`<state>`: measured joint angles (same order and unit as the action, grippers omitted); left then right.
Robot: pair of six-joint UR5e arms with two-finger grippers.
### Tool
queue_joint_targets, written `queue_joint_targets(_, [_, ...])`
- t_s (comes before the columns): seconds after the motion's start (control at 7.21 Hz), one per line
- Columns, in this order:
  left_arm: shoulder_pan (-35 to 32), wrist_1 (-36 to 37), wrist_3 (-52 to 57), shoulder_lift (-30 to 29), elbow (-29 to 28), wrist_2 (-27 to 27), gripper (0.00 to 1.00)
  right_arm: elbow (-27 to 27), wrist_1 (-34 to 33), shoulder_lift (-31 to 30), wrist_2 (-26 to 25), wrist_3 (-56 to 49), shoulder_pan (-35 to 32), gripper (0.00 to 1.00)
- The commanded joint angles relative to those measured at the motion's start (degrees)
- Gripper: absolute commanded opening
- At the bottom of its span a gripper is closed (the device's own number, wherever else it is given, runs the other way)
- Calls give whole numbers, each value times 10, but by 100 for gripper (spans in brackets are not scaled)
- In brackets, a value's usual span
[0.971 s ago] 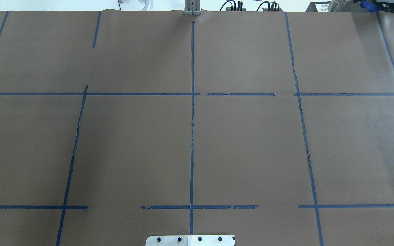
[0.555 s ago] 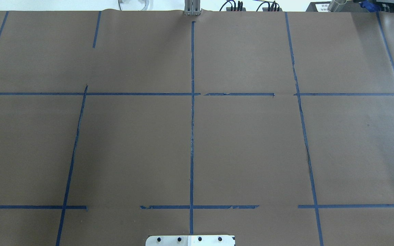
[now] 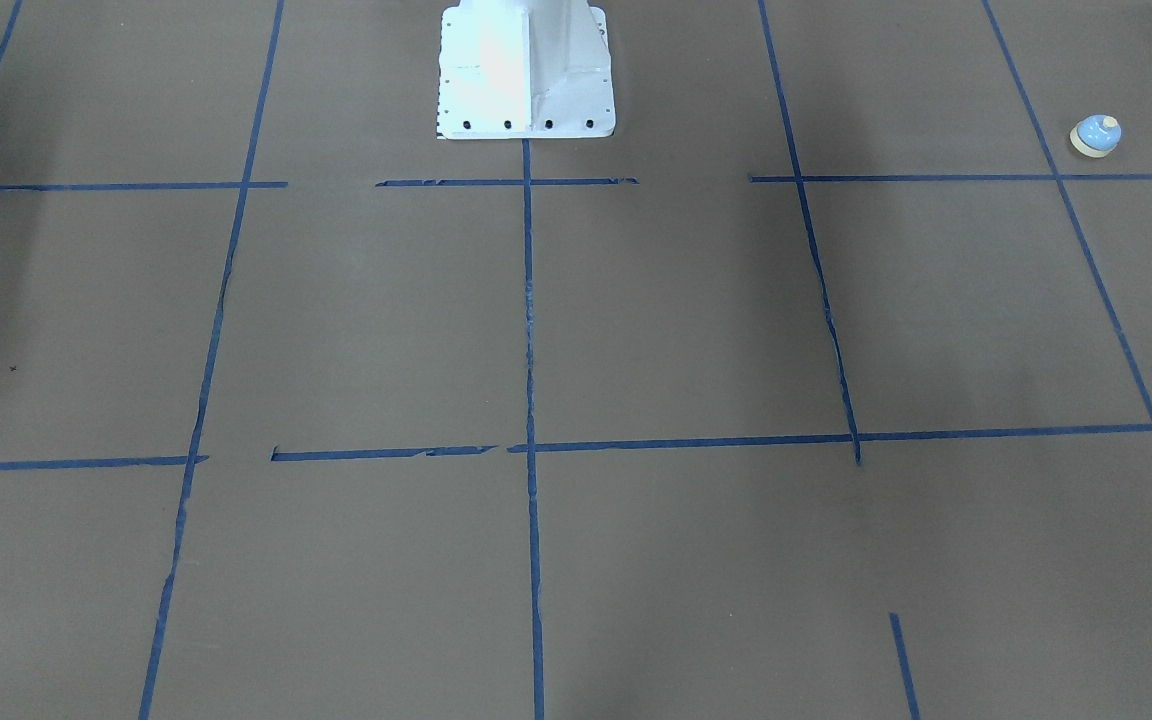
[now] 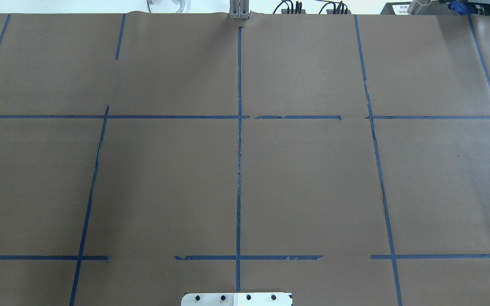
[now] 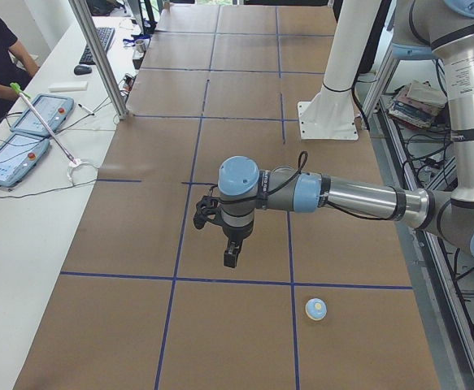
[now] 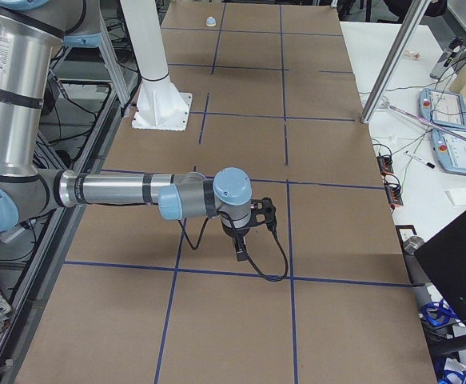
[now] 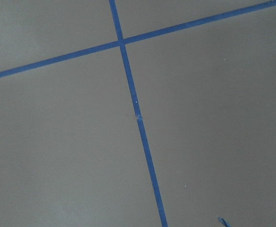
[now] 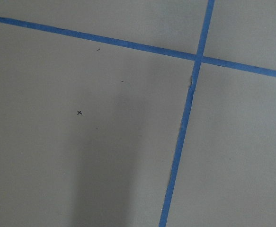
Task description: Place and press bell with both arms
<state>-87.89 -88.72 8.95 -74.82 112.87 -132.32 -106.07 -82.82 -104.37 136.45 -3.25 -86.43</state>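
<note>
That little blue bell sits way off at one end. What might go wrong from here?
The bell is small and domed; the left hand, hanging apart from it, might slip off or knock it away. Neither wrist view shows it, so aiming may be off. The right hand is far away; the two could collide when they meet.

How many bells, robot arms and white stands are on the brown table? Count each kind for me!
bell: 1
robot arms: 2, the left arm and the right arm
white stand: 1
Total: 4
</note>
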Motion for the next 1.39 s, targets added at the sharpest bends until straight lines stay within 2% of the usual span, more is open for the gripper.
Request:
queue_joint_targets(0.0, [0, -61, 0, 36, 0, -8, 100, 3, 0, 0, 6, 0, 0, 100])
queue_joint_targets(0.28, [49, -82, -15, 49, -9, -9, 100, 4, -1, 0, 7, 0, 0, 100])
queue_joint_targets(0.42, [118, -84, -112, 49, -11, 0, 100, 4, 0, 0, 7, 0, 0, 100])
queue_joint_targets(0.55, [152, -100, -185, 55, -11, 11, 100, 3, 0, 0, 8, 0, 0, 100])
queue_joint_targets(0.83, [157, -134, -201, 116, -21, 10, 100, 3, 0, 0, 10, 0, 0, 100])
queue_joint_targets(0.97, [163, -178, -199, 143, -53, 10, 100, 4, 0, 0, 19, -2, 0, 100])
queue_joint_targets(1.11, [169, -267, -202, 158, -119, 9, 100, 4, 0, 0, 21, -2, 0, 100])
queue_joint_targets(1.25, [188, -296, -205, 158, -148, 8, 100, 3, 0, 0, 21, -3, 0, 100])
